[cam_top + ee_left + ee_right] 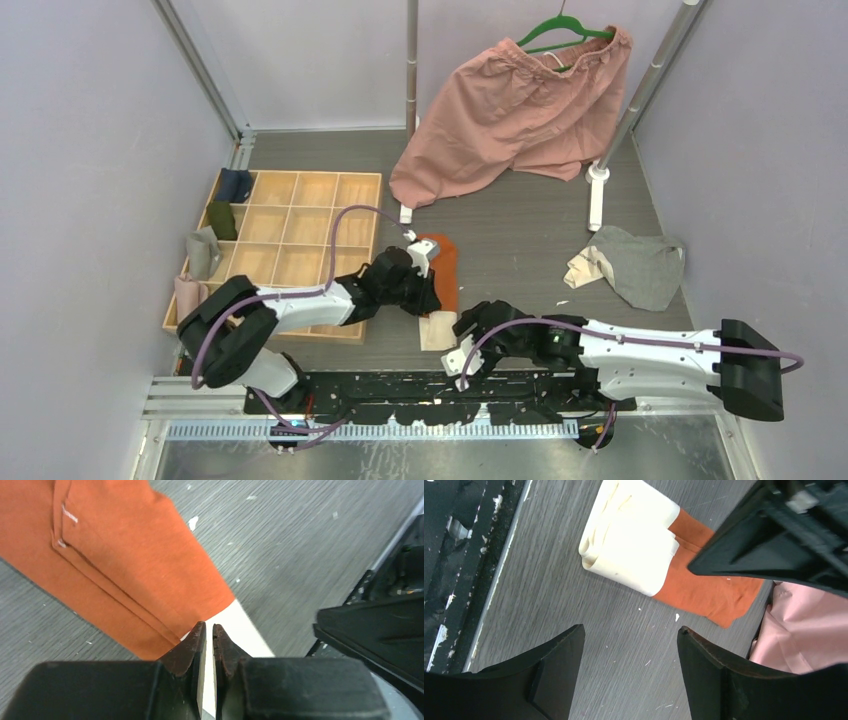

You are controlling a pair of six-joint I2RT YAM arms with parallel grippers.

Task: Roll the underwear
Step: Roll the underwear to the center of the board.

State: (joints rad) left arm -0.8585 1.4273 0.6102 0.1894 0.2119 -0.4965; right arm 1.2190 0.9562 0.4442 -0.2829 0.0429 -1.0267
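Observation:
The rust-orange underwear (447, 262) lies flat on the table. Its cream-white trim (437, 331) is folded over in layers at the near end, as the right wrist view (629, 545) shows. My left gripper (428, 296) sits low at the join of orange cloth (125, 565) and trim (245, 630). Its jaws (209, 626) are shut to a thin slit; I cannot tell whether the tips pinch the cloth. My right gripper (464, 326) is open and empty (631, 630), just right of the trim. The grey underwear (640, 265) lies crumpled at the right.
Big pink shorts (520, 110) hang from a green hanger on a rack with poles (411, 60) and a white foot (597, 195). A wooden compartment tray (300, 207) on the left holds rolled cloths (235, 185). The table's near edge has a black rail (420, 385).

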